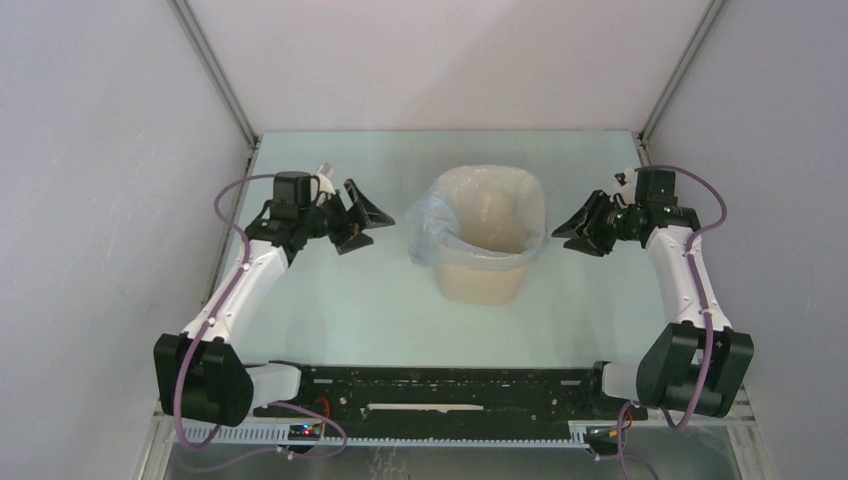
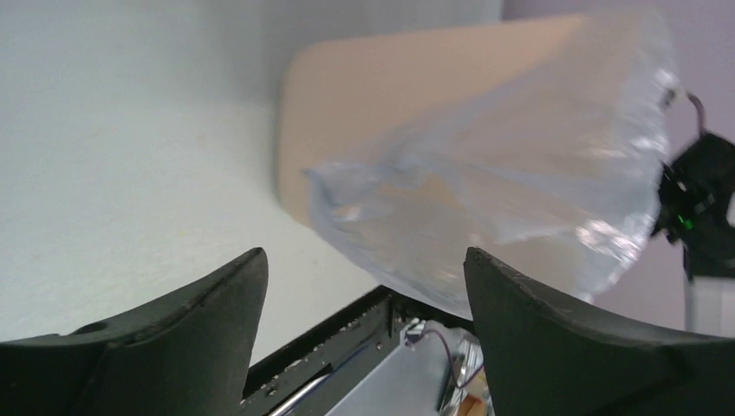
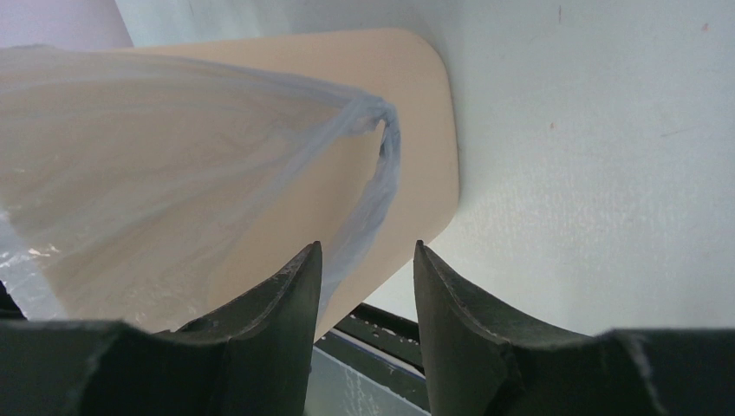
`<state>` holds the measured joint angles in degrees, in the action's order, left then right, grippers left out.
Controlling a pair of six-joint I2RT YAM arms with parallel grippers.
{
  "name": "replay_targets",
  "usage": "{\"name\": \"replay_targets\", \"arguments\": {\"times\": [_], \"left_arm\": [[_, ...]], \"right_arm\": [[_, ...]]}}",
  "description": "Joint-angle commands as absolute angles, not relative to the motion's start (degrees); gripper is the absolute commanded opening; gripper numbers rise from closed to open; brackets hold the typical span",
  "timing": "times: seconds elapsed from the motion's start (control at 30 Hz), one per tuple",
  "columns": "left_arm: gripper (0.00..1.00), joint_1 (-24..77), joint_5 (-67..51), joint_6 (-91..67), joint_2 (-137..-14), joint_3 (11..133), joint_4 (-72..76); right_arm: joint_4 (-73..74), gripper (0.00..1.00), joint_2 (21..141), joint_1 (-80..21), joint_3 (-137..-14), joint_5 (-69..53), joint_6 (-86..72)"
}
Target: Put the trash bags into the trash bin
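Note:
The cream-beige trash bin (image 1: 483, 272) stands upright in the middle of the table. The pale-blue translucent trash bag (image 1: 432, 228) lines it, folded over the rim and bulging out on the left side. My left gripper (image 1: 372, 228) hovers just left of the bin, open and holding nothing. In the left wrist view the bag (image 2: 511, 182) drapes over the bin wall (image 2: 381, 87) beyond the wide-apart fingers (image 2: 217, 303). My right gripper (image 1: 568, 238) is close to the bin's right side, open. In its wrist view a bag fold (image 3: 377, 173) hangs down the bin (image 3: 425, 113) ahead of the empty jaws.
Grey enclosure walls close in the table on three sides, with metal posts (image 1: 215, 70) at the back corners. A black rail (image 1: 430, 385) runs along the near edge between the arm bases.

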<state>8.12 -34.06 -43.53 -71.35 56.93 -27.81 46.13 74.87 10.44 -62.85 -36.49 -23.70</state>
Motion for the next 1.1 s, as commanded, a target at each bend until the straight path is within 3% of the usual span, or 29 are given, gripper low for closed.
{"name": "replay_targets", "arguments": {"times": [0.0,0.13,0.37,0.43,0.63,0.73,1.07], "left_arm": [[0.90,11.85,-43.14,-46.19,-70.43,55.07,-15.18],[0.93,11.99,-44.80,-52.93,-70.05,54.04,-5.99],[0.99,14.72,-43.13,-53.39,-71.10,55.07,-4.64],[0.93,15.69,-42.59,-55.25,-73.41,54.90,-3.55],[0.57,18.60,-39.57,-55.39,-79.80,56.96,-6.36],[0.49,19.89,-39.45,-55.21,-82.51,58.46,-7.39],[0.43,26.27,-38.16,-57.26,-87.52,59.78,-6.63]], "right_arm": [[47.52,0.53,73.09,9.56,-64.17,-38.54,-23.07],[46.70,0.53,72.83,9.20,-64.20,-40.23,-24.75],[45.36,0.53,72.56,6.63,-62.97,-39.92,-26.15],[43.37,0.53,72.66,5.98,-61.85,-40.56,-27.63],[40.53,0.51,73.89,5.45,-59.85,-39.97,-28.63],[39.55,0.50,74.96,4.84,-58.99,-40.20,-29.17],[33.58,0.49,76.04,2.37,-55.05,-39.41,-32.89]]}}
